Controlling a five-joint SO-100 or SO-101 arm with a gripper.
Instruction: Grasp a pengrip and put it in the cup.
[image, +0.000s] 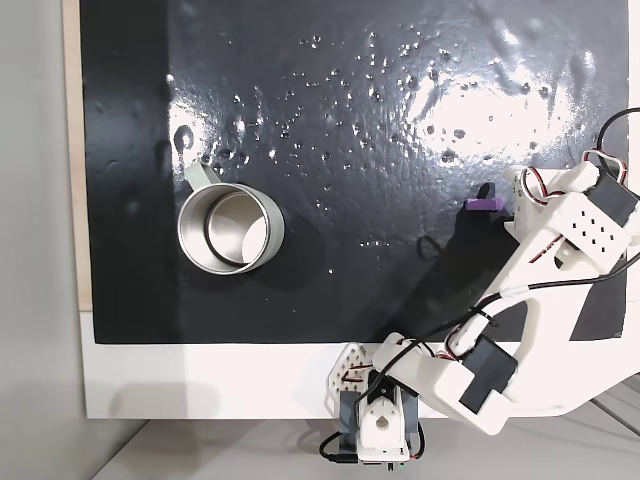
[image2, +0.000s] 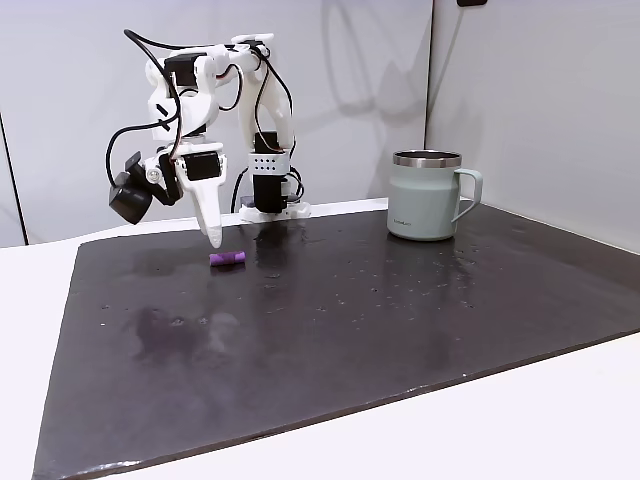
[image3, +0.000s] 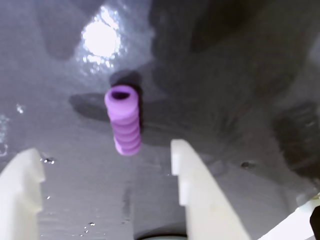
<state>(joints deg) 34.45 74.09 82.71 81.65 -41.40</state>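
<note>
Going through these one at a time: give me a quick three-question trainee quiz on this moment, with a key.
1. True or false: the pengrip is already clamped in the pincer.
2. In the wrist view, where does the pengrip lie? A) between and just ahead of the two spread fingertips B) outside the fingers, off to the right C) inside the cup
3. Fill in: the cup stands ____ on the black mat, mouth up.

Key:
1. False. The pengrip lies on the mat, the fingers apart on either side, not touching it.
2. A
3. upright
</note>
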